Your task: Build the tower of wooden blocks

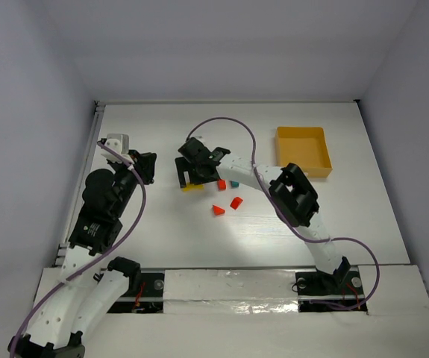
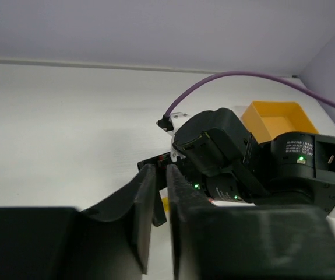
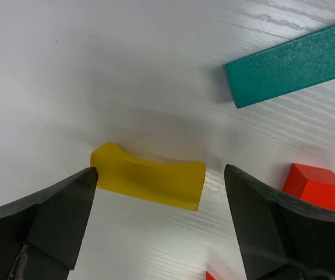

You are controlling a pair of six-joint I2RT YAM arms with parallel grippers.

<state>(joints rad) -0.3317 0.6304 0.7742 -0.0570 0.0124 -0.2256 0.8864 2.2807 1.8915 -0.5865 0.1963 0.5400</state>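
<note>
Currently the right gripper [image 3: 161, 173] is hanging wide open over the yellow block [image 3: 147, 182], w/ one finger at each end. The block's long axis is running along the line btwn the fingers, so closing would prob. be pinching it end to end, not across its width. One finger is sitting right at one end, poss. touching (hard to tell at this angle), while the other is standing apart from the opposite end, so the block is lying off-centre in the gap. The left gripper [image 2: 160, 172] is idling well off to the left, fingers nearly together on nothing, so the right arm is clearly the nearer. The white table [image 3: 68, 70] is looking faintly grained and matte. Room is tightish: a red cube [image 3: 317, 186] is lying just beside the clear finger, a teal bar [image 3: 289, 64] is lying near, and the tray [image 1: 304, 149] is sitting well apart.
</note>
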